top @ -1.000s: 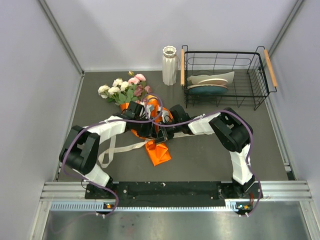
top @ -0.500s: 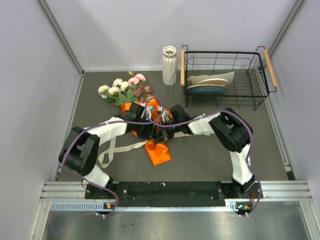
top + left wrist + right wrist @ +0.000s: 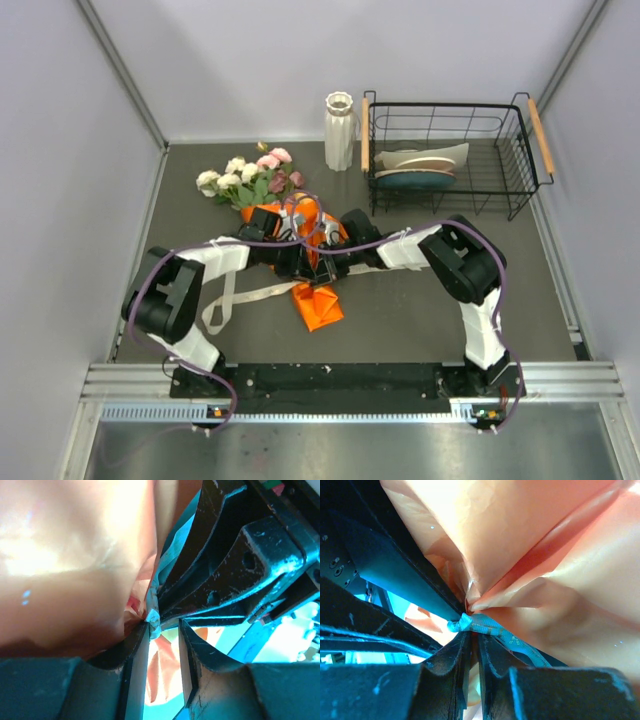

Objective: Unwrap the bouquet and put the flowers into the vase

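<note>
the bouquet [image 3: 255, 185] lay left of centre on the table [image 3: 400, 310], blooms toward the far wall, its orange paper [image 3: 317, 308] under both wrists. the right gripper [image 3: 474, 635] pinched the ribbon [image 3: 490, 626] at the paper's gathered neck. the left gripper [image 3: 165, 624] stood slightly spread, ribbon beside one fingertip. the vase [image 3: 339, 131] stood upright just beside the wire basket [image 3: 445, 104].

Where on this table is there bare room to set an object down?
Bare table lies between the orange paper and the right arm, and right of that arm, in front of the black wire basket. The centre is crowded with the bouquet and the left arm.
</note>
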`<action>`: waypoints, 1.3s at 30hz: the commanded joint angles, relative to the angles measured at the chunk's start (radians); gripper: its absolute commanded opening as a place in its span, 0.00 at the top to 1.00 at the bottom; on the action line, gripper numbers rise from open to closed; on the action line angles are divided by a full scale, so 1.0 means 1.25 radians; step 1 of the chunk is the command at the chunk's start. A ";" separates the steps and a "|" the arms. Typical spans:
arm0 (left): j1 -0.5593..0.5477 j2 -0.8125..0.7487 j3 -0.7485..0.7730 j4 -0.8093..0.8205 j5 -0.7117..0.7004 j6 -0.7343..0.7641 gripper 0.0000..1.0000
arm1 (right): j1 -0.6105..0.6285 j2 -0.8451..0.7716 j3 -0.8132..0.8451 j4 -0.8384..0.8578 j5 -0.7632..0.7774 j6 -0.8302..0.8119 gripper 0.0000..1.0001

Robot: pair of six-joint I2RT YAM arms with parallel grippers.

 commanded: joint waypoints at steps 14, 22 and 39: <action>0.023 -0.199 -0.063 0.149 0.105 -0.167 0.64 | -0.006 -0.063 -0.062 0.095 0.084 0.030 0.88; 0.026 -0.422 -0.058 -0.097 -0.209 -0.148 0.61 | -0.001 -0.198 -0.090 0.100 0.132 0.002 0.83; 0.026 -0.416 -0.210 0.020 -0.297 -0.243 0.51 | 0.099 -0.169 0.105 -0.199 0.306 -0.271 0.77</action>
